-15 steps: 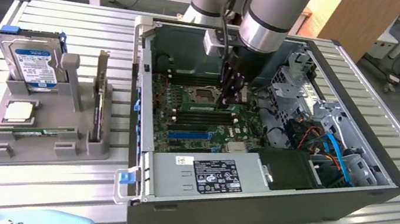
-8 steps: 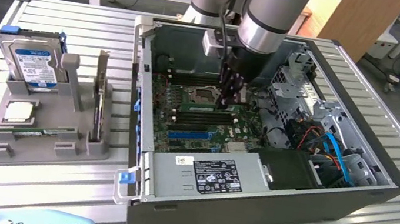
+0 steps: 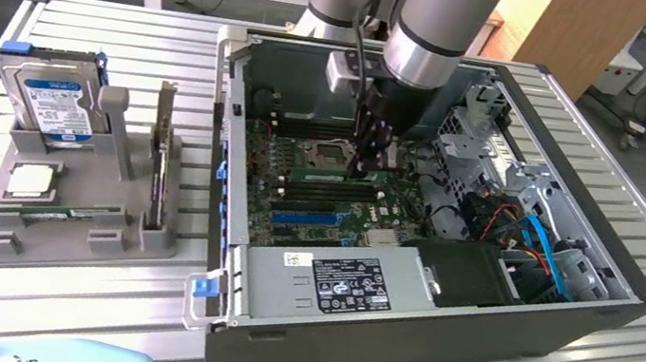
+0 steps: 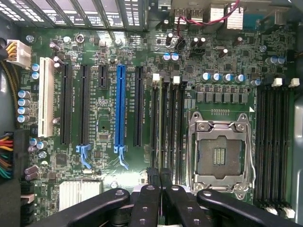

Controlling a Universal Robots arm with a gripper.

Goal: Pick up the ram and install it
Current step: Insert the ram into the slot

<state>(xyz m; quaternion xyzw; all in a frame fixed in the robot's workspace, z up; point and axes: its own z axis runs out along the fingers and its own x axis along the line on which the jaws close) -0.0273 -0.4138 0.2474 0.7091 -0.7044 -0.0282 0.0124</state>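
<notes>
Inside computer case (image 3: pixel 403 332), gripper (image 3: pixel 373 165) over motherboard (image 4: pixel 104 94).
Fingers (image 4: pixel 147 201) closed on the ram stick (image 3: pixel 324 175), upright at six o'clock from the processor socket (image 3: pixel 327 153), exterior view; spare stick (image 3: pixel 60 213) in holder (image 3: pixel 70 244), nine o'clock.

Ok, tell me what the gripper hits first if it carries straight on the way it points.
Most likely the memory slots beside the CPU socket: the gripper points down at the motherboard with nothing visible between. Depth is unclear, so which slot I cannot tell.
</notes>
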